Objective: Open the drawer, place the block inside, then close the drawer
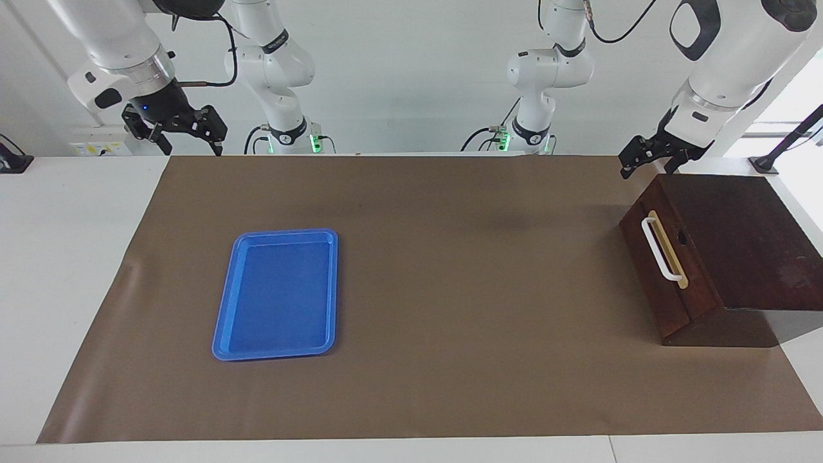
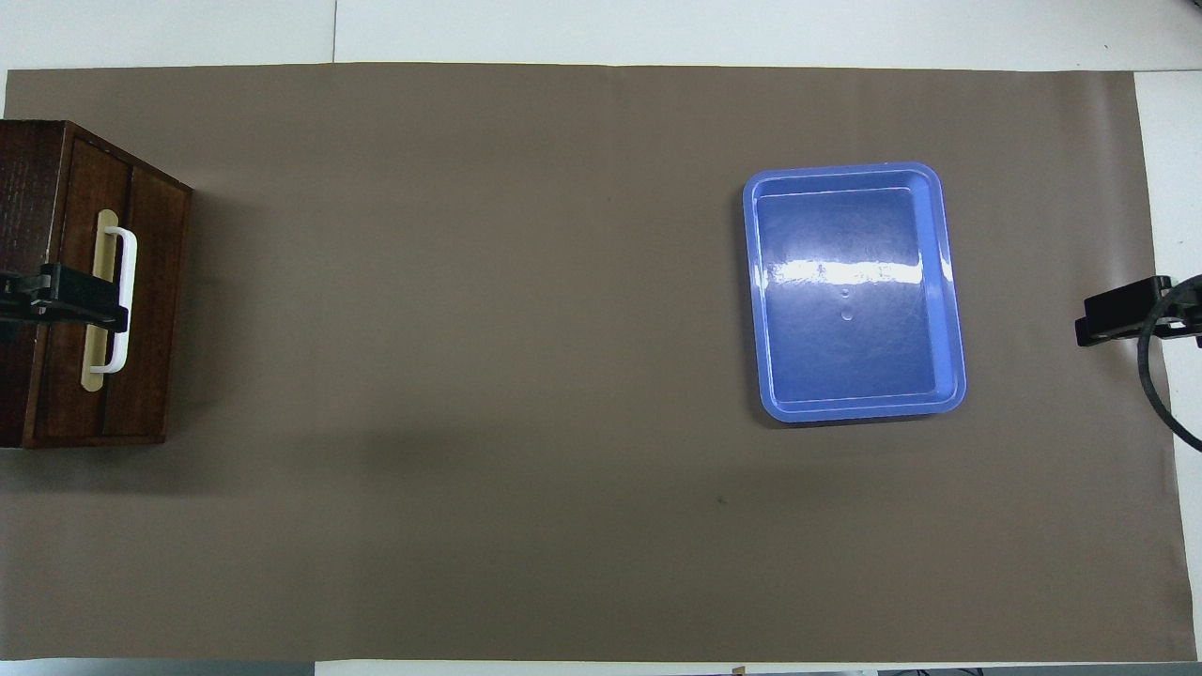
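Drawer [image 1: 662, 270] shut, front flush in its dark wooden cabinet [image 1: 739, 244], white bar handle [image 1: 659, 247] facing the middle of the desk. The cabinet sits at the desk edge on the left arm's end, partly on the brown mat [image 1: 450, 289].

Left gripper [image 1: 646, 159] hangs in the air above the cabinet front, by the middle of the handle. Jaws spread, holding nothing and touching nothing. From overhead it overlaps the handle, but the facing view shows it raised clear. Judgement: placed to come down on the handle, or backing away from it; cannot say which.

Right gripper [image 1: 186, 132] waits above the middle of the desk's short edge at the right arm's end. Jaws spread, empty.

Block: not visible in either view. Not on the mat, not in either gripper. It may sit inside the shut drawer; cannot confirm.

Other items: blue tray [image 1: 225, 321], empty, on the mat toward the right arm's end, well apart from the cabinet. Nothing lies in front of the drawer, so its pull-out path over the mat is unobstructed. A black stand [image 1: 781, 151] sits at the desk corner near the cabinet; it could crowd the left arm.
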You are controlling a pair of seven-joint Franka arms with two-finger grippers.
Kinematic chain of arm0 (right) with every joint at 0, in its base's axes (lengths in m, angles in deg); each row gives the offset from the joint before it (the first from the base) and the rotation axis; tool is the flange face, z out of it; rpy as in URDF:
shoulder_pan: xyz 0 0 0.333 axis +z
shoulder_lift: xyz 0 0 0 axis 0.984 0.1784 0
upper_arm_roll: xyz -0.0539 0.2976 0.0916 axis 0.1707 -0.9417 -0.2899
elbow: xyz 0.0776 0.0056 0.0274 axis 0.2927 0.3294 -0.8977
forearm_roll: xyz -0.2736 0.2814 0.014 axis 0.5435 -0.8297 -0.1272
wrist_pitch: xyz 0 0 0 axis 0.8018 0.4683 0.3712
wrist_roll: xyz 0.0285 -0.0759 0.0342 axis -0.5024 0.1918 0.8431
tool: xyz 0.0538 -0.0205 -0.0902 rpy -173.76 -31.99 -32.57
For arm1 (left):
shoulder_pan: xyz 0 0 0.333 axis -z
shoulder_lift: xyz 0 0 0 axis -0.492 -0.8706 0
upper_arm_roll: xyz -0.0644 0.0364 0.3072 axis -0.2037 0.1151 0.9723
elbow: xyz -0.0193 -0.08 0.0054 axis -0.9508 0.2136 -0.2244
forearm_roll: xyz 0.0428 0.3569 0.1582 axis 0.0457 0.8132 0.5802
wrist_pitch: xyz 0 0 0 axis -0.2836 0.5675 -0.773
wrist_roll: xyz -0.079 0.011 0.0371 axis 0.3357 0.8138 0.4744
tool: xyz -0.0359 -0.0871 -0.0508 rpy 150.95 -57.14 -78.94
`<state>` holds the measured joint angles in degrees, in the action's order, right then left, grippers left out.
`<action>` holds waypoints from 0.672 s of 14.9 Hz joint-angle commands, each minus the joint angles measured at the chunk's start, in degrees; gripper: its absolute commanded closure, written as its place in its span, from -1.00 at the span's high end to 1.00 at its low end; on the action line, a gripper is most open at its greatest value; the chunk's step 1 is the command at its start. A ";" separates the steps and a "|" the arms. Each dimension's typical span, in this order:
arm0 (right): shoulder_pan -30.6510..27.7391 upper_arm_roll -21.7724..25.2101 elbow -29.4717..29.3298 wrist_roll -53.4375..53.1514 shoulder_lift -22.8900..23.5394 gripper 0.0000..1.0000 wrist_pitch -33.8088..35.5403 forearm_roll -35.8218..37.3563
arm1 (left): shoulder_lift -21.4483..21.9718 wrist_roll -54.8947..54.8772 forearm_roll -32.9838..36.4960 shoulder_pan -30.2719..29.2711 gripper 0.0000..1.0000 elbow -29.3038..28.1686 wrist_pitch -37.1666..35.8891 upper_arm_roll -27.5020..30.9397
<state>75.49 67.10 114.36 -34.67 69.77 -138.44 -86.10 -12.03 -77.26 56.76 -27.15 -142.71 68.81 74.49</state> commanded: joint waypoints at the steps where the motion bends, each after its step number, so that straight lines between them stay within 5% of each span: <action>1: -1.30 -0.72 0.79 1.33 -0.93 1.00 -0.39 -1.15 | -1.32 -1.82 0.55 0.58 1.00 2.17 -2.02 0.38; 10: -0.77 -0.99 0.79 1.42 -1.02 1.00 -0.30 -1.15 | -3.61 -4.03 1.79 0.49 1.00 7.00 -3.87 -2.34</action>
<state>75.58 66.44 114.36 -34.63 69.66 -138.44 -86.14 -13.46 -80.89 59.24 -26.92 -139.46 66.68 73.17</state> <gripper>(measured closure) 0.000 0.000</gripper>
